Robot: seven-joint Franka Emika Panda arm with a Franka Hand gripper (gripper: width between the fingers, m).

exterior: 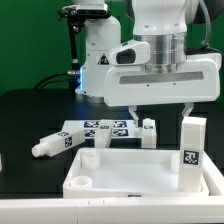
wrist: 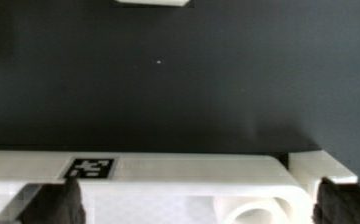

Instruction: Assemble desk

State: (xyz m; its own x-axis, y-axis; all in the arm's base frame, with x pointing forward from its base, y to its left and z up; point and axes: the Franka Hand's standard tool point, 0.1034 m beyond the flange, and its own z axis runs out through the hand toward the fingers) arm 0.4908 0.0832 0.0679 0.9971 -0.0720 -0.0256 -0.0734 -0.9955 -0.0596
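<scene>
The desk's white rimmed tabletop (exterior: 130,172) lies flat at the front of the black table. One blocky white leg (exterior: 193,140) stands upright at its corner on the exterior view's right. A second leg (exterior: 55,144) lies on the table to the left, and a third leg (exterior: 148,130) sits just behind the tabletop. My gripper (exterior: 162,112) hangs open over the tabletop's far edge. In the wrist view the gripper (wrist: 195,206) straddles the tabletop (wrist: 177,172) beside a round socket (wrist: 257,210), and nothing is held.
The marker board (exterior: 100,128) lies behind the tabletop. A white robot base (exterior: 100,60) stands at the back of the table. In the wrist view a white piece (wrist: 154,3) shows at the picture's edge across the black table surface.
</scene>
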